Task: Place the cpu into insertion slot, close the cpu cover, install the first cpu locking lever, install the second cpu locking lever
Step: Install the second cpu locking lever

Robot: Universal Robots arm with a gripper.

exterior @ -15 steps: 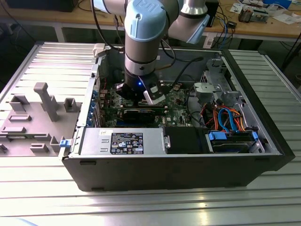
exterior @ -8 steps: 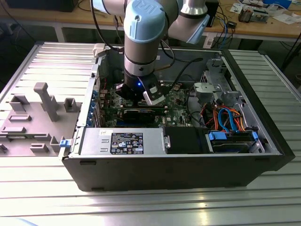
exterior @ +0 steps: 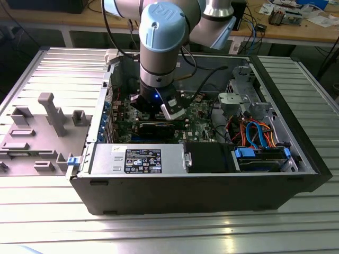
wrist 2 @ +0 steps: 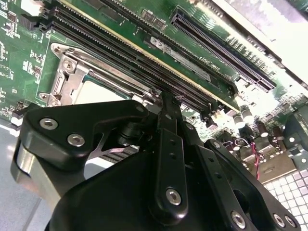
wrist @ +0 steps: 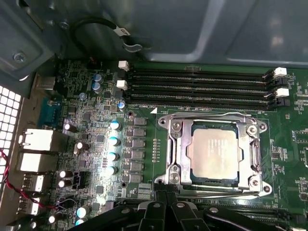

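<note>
The cpu [wrist: 214,153], a dull silver square, lies flat in the insertion slot [wrist: 163,122] on the green motherboard [exterior: 201,119]. The cpu cover [wrist: 174,154], a silver window frame, lies down around the chip. A thin wire lever [wrist: 211,115] runs along one edge of the frame. In the first wrist view my gripper [wrist: 166,193] sits just off the socket's near edge, its black fingers pressed together with nothing seen between them. The second wrist view shows the gripper [wrist 2: 166,108] beside the cpu [wrist 2: 96,91]. My gripper [exterior: 159,108] hangs low inside the open case.
Long black memory slots [wrist: 197,84] run beside the socket. The case walls [exterior: 185,185] enclose the board, with a power supply [exterior: 137,159] at the front and a drive bay with blue and orange cables [exterior: 254,132] on the exterior view's right. A grey fixture tray [exterior: 42,132] lies outside.
</note>
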